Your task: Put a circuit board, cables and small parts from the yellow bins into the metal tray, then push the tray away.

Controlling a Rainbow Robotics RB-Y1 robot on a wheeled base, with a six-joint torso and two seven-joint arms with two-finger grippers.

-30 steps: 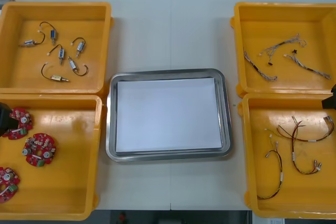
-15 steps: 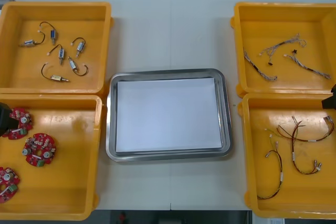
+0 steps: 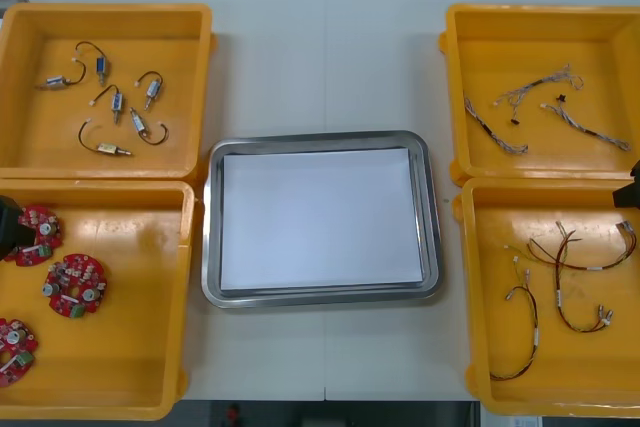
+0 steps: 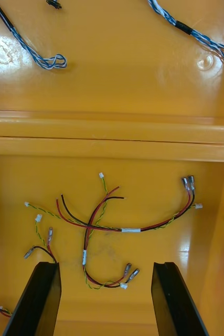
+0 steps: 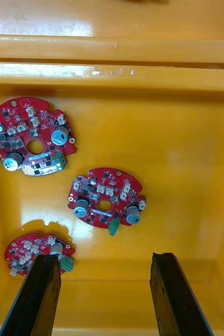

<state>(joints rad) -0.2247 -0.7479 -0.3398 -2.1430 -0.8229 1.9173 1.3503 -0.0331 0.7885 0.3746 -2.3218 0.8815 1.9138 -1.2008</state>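
With left gripper [image 5: 105, 257] spread over circuit boards [image 5: 105, 203], right gripper [image 4: 105, 265] spread over crossed red and yellow cables [image 4: 98, 226]: risk of hoisting several.

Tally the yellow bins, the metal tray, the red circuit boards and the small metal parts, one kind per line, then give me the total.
yellow bins: 4
metal tray: 1
red circuit boards: 3
small metal parts: 6
Total: 14
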